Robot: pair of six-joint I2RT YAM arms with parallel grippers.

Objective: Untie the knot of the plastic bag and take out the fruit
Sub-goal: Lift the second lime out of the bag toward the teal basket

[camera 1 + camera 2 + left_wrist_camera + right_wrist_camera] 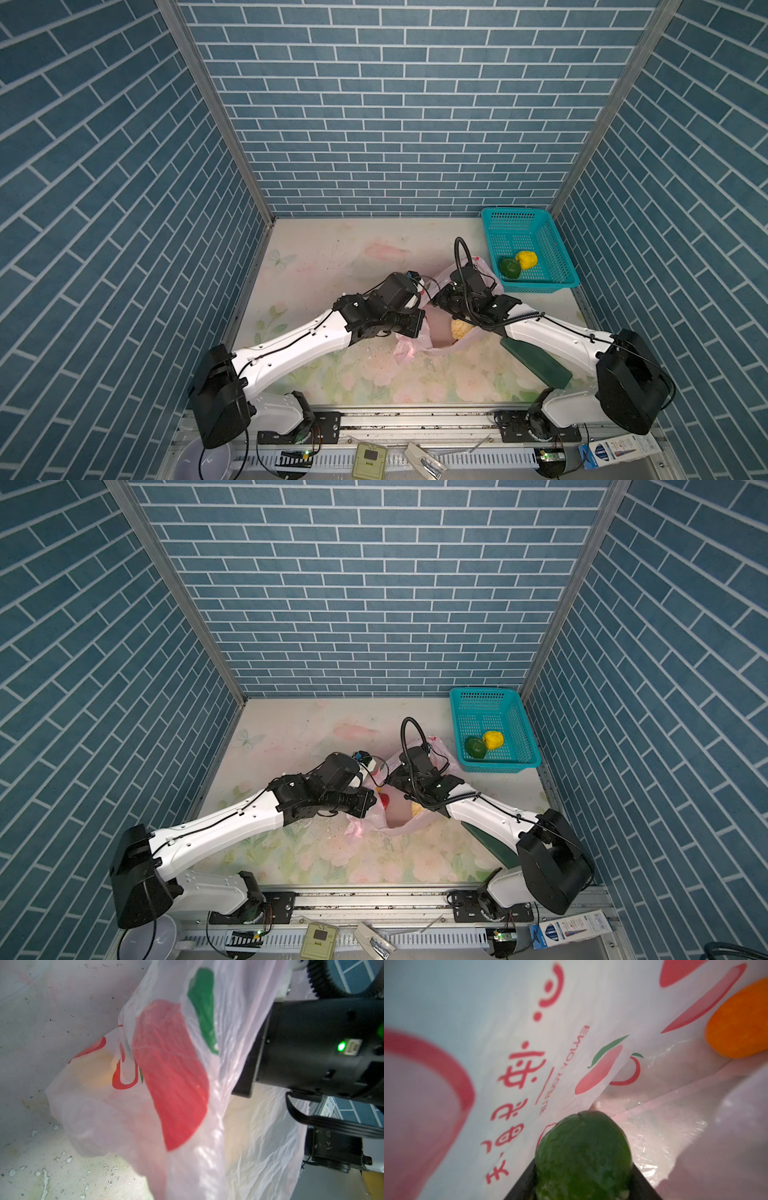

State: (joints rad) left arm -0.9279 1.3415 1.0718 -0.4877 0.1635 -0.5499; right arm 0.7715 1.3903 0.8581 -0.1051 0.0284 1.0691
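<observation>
**Blue-walled bench: fruit coming out of an opened bag**

Blue brick-patterned walls close in a pale floral tabletop (pixel 332 257). At its middle lies a thin, translucent pink plastic bag (pixel 409 351) printed with red apples and red writing. No knot shows and the mouth stands open, so the untying looks finished and the unloading is in hand.

The left gripper (pixel 368 804) is closed at the bag's rim and seems to pinch the film, holding the mouth up. The right gripper (pixel 583 1185) reaches inside the bag, its dark jaws clamped around a rounded green fruit (pixel 583 1151). A round orange fruit (pixel 739 1022) lies deeper in. A knobbly cream-yellow fruit (pixel 460 329) shows through the opening in a top view.

At the far right corner sits a teal perforated plastic basket (pixel 540 289). It holds a dark green round fruit (pixel 509 268) and a yellow fruit (pixel 526 260), side by side.

The next move probably calls for lifting the green fruit straight up without snagging the film, then carrying it across to the basket, with the mouth held open.
</observation>
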